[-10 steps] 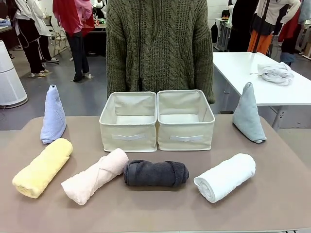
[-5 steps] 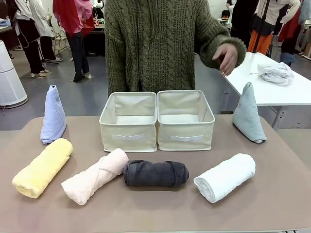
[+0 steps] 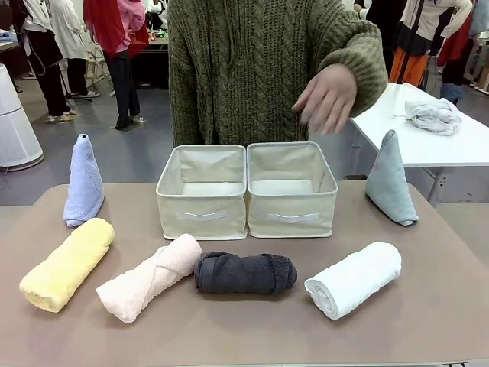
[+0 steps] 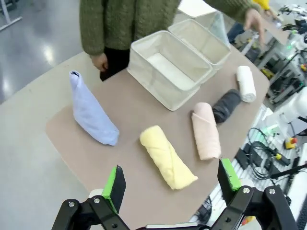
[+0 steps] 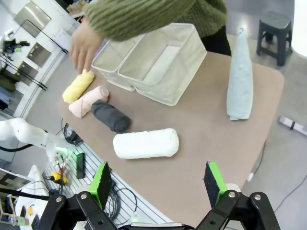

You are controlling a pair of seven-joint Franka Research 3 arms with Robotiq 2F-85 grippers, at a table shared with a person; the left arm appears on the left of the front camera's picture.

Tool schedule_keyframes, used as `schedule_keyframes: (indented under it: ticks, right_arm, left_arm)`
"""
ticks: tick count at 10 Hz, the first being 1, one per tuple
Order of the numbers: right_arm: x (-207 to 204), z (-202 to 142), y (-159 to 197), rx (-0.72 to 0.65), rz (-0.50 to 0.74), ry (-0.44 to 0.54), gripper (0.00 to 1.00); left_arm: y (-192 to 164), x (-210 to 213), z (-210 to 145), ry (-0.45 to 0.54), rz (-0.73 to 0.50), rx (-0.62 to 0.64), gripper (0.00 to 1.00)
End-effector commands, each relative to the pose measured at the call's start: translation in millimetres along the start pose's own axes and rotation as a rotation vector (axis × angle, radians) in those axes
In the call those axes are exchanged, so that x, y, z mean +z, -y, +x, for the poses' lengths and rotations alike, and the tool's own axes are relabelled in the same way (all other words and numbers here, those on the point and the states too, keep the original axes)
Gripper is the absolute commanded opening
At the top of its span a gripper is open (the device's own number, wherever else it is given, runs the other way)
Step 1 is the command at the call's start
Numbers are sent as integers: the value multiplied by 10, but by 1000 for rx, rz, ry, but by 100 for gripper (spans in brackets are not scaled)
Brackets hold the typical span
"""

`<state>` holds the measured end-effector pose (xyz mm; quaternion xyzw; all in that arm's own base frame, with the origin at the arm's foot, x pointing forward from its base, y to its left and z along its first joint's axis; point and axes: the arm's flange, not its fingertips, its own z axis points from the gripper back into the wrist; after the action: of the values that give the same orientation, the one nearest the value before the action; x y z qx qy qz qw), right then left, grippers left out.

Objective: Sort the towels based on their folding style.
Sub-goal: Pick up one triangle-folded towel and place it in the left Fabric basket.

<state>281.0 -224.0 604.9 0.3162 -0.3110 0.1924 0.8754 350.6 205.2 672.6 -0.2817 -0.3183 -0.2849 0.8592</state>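
Beige bins (image 3: pixel 202 218) stand behind four towel rolls (image 3: pixel 244 273), between two cones (image 3: pixel 84 183); left fingers (image 4: pixel 114 188) and right fingers (image 5: pixel 101 181) spread wide, empty.

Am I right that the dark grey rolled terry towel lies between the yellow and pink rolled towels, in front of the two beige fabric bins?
Not quite: the front view shows the dark grey rolled terry towel between the pink rolled towel and the white rolled towel, in front of the two beige fabric bins; the yellow rolled towel lies farthest left.
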Motion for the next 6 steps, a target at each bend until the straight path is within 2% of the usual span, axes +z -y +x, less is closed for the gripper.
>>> schedule_keyframes:
  ticks: [1, 2, 3, 4, 6]
  right_arm:
    - [-10, 3, 3, -2, 11, 9, 100]
    - [-10, 3, 3, -2, 11, 9, 100]
    - [-10, 3, 3, -2, 11, 9, 100]
    - [-10, 3, 3, -2, 11, 9, 100]
    - [-10, 3, 3, -2, 11, 9, 100]
  left_arm:
    - [71, -146, 207, -84, 45, 29, 100]
    - [18, -196, 297, -101, 41, 50, 100]
    - [55, -170, 200, -108, 21, 92, 100]
    - [79, -172, 272, -54, 37, 8, 100]
    - [79, -172, 272, -54, 37, 8, 100]
